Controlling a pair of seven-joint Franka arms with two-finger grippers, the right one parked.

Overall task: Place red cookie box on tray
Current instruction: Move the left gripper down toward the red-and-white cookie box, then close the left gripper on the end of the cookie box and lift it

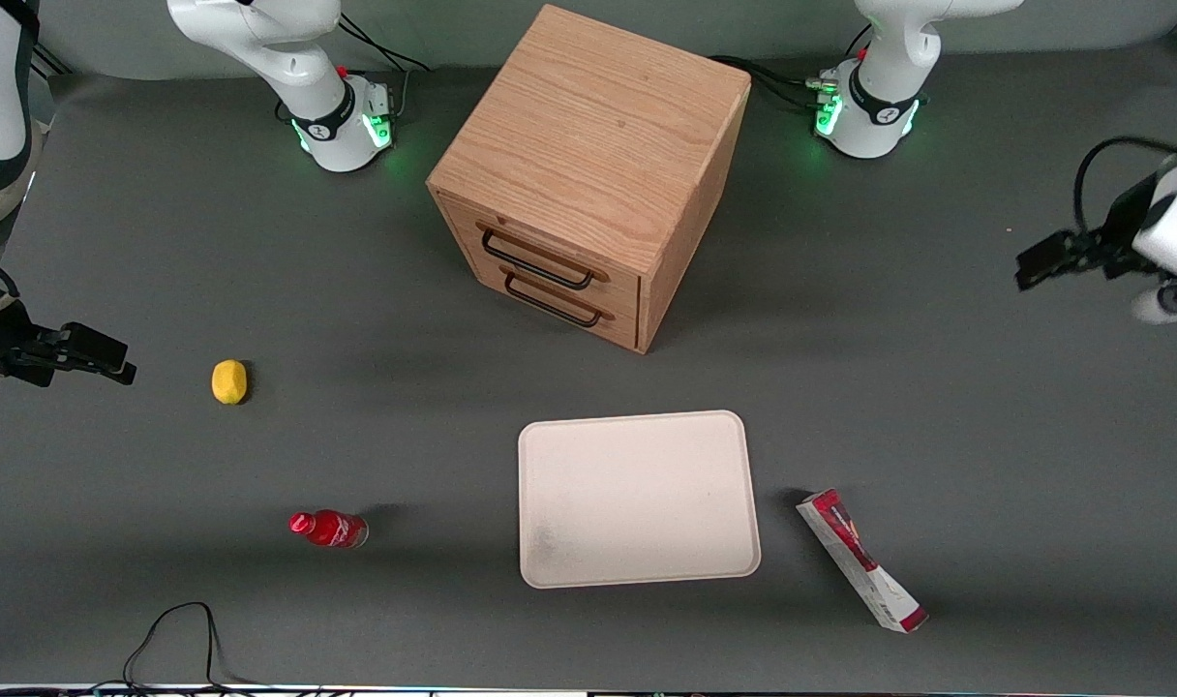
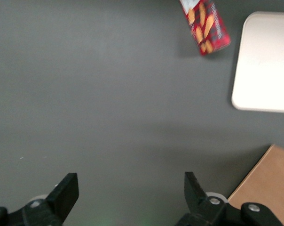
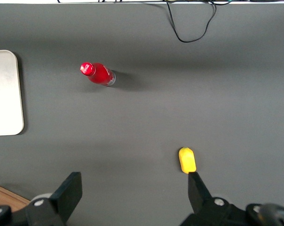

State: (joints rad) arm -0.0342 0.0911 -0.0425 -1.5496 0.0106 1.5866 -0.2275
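- The left arm's black two-finger pincer (image 1: 1034,268) hangs above bare bench toward the working arm's end, well apart from every object; its fingers (image 2: 67,190) are spread wide and grip nothing.
- The long, flat red-and-white cardboard cookie box (image 1: 861,560) lies on the grey bench (image 1: 985,416) just beside the tray's short edge, not touching it.
- Its long axis runs diagonally: the red end is nearer the tray, and the white end is nearer the front camera and angled away.
- The wrist camera shows cookie pictures on its red face (image 2: 205,24); no lettering can be read.
- The flat cream rectangular tray with rounded corners (image 1: 637,500) lies nearer the front camera than the wooden two-drawer cabinet (image 1: 588,174).
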